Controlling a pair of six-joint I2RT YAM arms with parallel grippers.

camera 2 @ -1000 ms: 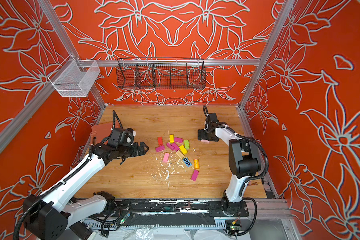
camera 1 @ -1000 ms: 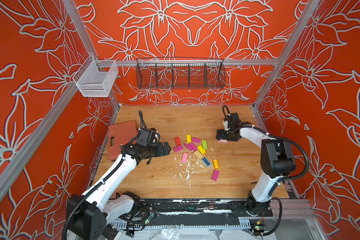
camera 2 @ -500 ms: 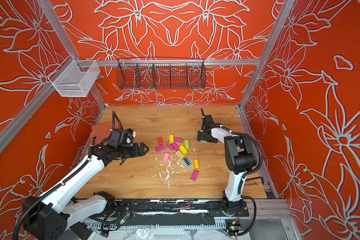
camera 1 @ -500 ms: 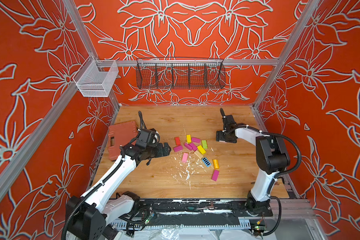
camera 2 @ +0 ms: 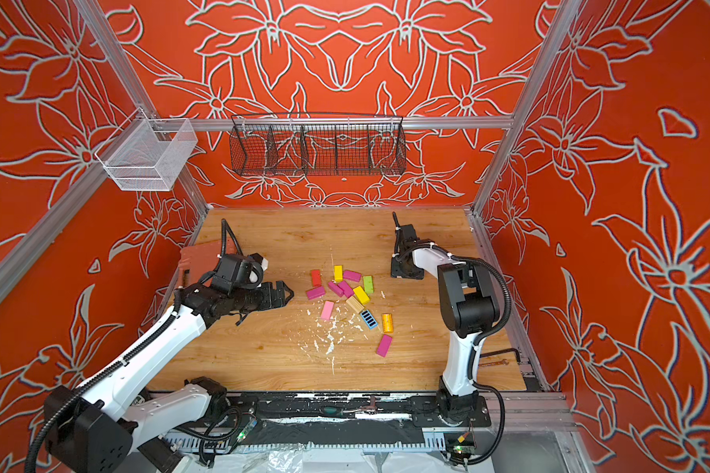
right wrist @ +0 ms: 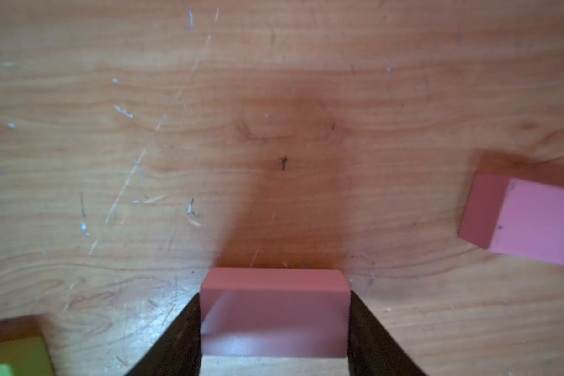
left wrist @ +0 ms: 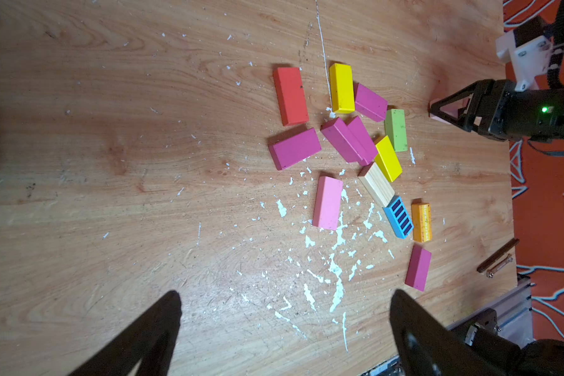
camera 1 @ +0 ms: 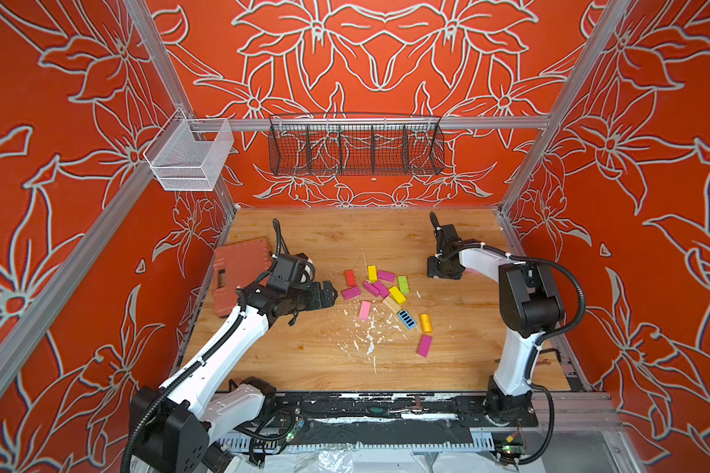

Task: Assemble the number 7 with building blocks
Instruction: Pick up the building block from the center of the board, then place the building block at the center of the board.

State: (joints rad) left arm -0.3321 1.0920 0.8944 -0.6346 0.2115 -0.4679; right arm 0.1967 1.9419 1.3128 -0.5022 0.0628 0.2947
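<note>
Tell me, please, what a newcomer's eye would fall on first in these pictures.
First, the orange-red walls with big white flower outlines around the whole cell. Then the bright building blocks, scattered loosely in the middle of the wooden table, not yet a 7. On the pile's right the right gripper is closed on a pale pink block; on its left the left gripper hangs open.

A red-brown plastic case lay at the counter's left edge; white flakes littered its middle. A black wire basket hung on the far wall.
</note>
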